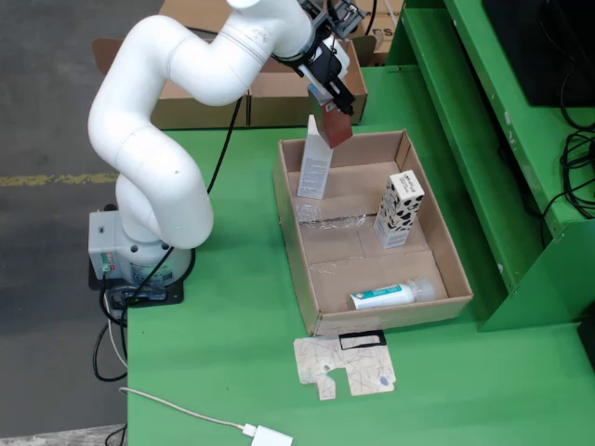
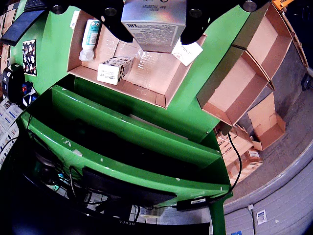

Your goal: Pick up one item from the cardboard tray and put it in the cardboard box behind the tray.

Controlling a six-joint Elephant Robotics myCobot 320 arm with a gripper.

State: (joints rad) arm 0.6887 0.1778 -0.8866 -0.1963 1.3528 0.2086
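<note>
The cardboard tray [image 1: 297, 232] lies on the green table. It holds an upright white carton [image 1: 315, 163], a black-and-white patterned box [image 1: 400, 209] and a white-and-teal tube [image 1: 383, 296]. My gripper [image 1: 333, 110] is shut on a small shiny box [image 1: 336, 126] and holds it in the air over the tray's far edge, beside the white carton. In the wrist view the shiny box [image 2: 154, 22] sits between my black fingers [image 2: 117, 27], with the tray [image 2: 161, 95], tube [image 2: 90, 34] and patterned box [image 2: 115, 70] below. An open cardboard box [image 1: 279, 98] stands behind the tray.
More cardboard boxes [image 1: 181, 107] stand at the back left, and open ones [image 2: 239, 83] show in the wrist view. A green shelf frame [image 1: 483, 139] runs along the tray's right. A flattened carton [image 1: 344, 367] and a white cable plug [image 1: 270, 435] lie near the front.
</note>
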